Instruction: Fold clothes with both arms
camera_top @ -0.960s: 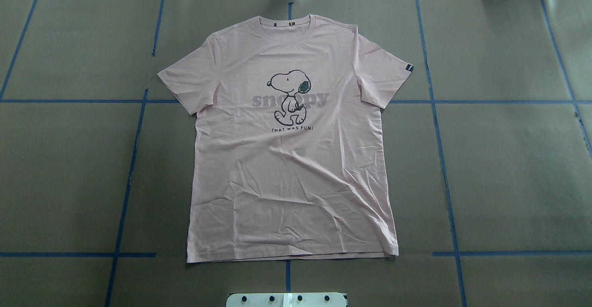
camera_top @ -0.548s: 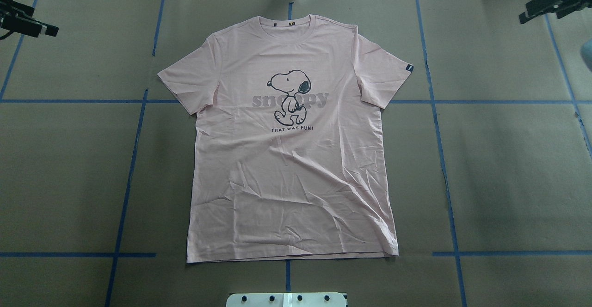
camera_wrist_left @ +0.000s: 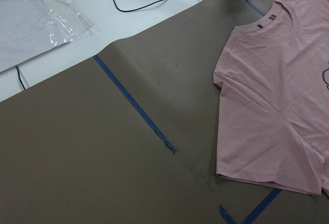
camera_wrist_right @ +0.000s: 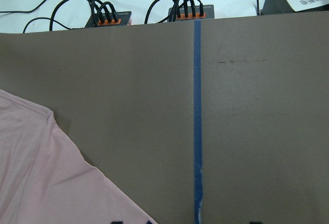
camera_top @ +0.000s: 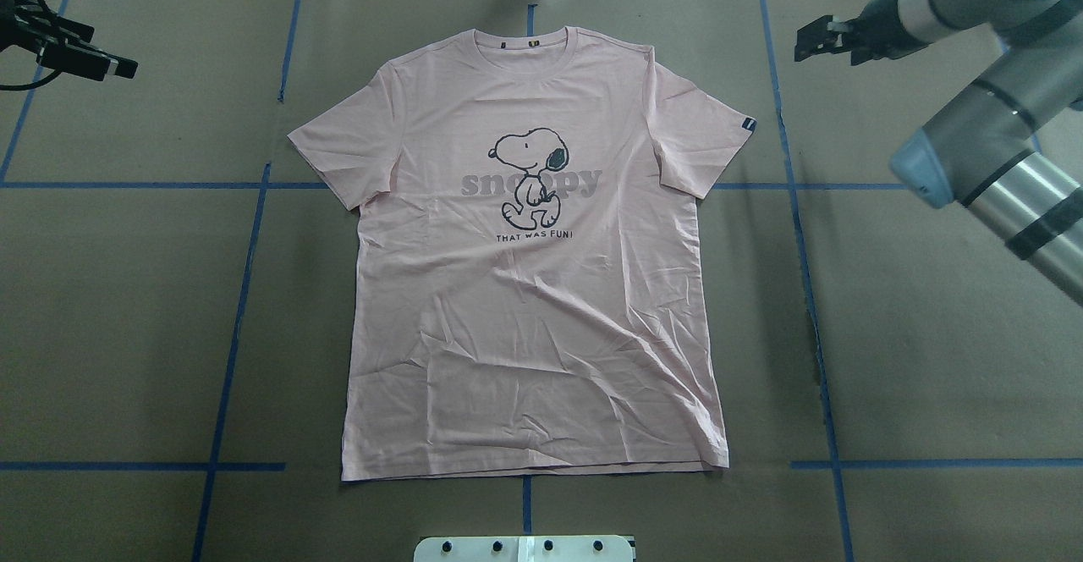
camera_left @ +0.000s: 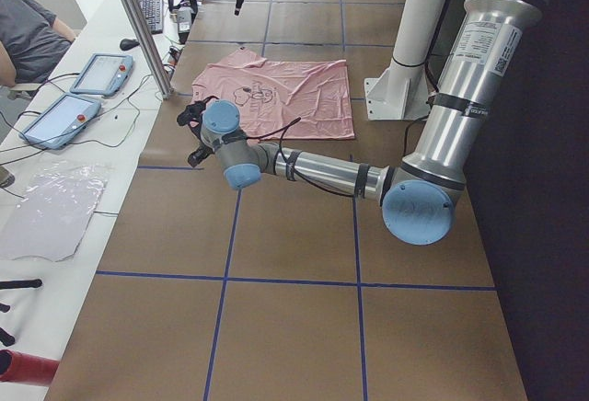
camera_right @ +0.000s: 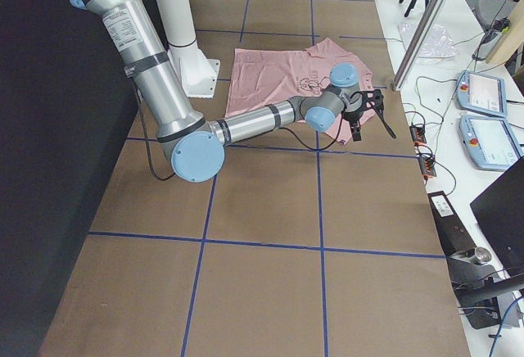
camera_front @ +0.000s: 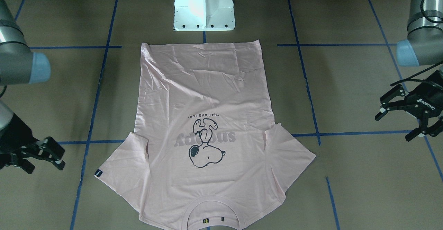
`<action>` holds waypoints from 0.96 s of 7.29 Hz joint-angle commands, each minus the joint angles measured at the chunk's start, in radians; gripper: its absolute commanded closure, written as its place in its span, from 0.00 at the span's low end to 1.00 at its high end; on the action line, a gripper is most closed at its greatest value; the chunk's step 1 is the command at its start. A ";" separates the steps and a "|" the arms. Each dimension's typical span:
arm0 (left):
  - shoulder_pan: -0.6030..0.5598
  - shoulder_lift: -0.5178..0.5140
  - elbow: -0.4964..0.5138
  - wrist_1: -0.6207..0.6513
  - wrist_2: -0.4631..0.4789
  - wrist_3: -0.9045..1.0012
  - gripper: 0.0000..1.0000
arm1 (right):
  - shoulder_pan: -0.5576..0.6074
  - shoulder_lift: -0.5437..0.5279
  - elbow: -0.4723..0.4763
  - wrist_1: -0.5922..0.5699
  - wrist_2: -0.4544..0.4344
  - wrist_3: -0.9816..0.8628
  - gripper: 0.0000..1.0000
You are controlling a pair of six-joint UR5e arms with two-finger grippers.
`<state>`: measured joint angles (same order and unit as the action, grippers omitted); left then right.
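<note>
Versus half a second ago: the black two-finger right gripper point(camera_top: 808, 41) is reaching further in over the far right of the table, and the silver-grey jointed right arm point(camera_top: 973, 147) is now crossing that corner. The black two-finger left gripper point(camera_top: 106, 61) is sitting slightly further inward at the far left.

Both grippers are hanging with fingers spread, gripping nothing.

Each gripper is hovering well apart from the pale pink short-sleeved cotton T-shirt point(camera_top: 533, 333). The right gripper is standing off beyond the right sleeve point(camera_top: 694, 139).

The T-shirt is lying flat at the table centre, print up. Its collar point(camera_top: 529, 37) is pointing away from the white pedestal base point(camera_front: 204, 11).

The brown paper-covered table point(camera_top: 127, 291) is showing blue tape lines point(camera_top: 244, 291).
</note>
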<state>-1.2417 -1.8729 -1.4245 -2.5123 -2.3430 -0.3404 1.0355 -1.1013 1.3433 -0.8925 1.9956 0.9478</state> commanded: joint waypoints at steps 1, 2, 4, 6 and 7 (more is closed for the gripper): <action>0.001 0.001 -0.005 -0.002 -0.001 0.000 0.00 | -0.128 0.018 -0.094 0.127 -0.174 0.127 0.28; 0.002 0.001 -0.004 0.000 0.001 0.001 0.00 | -0.150 0.024 -0.113 0.129 -0.208 0.128 0.31; 0.004 0.001 -0.002 0.000 0.001 0.001 0.00 | -0.167 0.029 -0.121 0.129 -0.228 0.128 0.35; 0.004 0.001 -0.002 0.000 0.001 0.001 0.00 | -0.184 0.041 -0.147 0.129 -0.256 0.128 0.38; 0.004 0.001 -0.002 0.000 0.001 0.003 0.00 | -0.186 0.041 -0.153 0.129 -0.256 0.126 0.39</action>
<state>-1.2380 -1.8715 -1.4267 -2.5127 -2.3424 -0.3386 0.8553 -1.0629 1.2014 -0.7640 1.7462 1.0749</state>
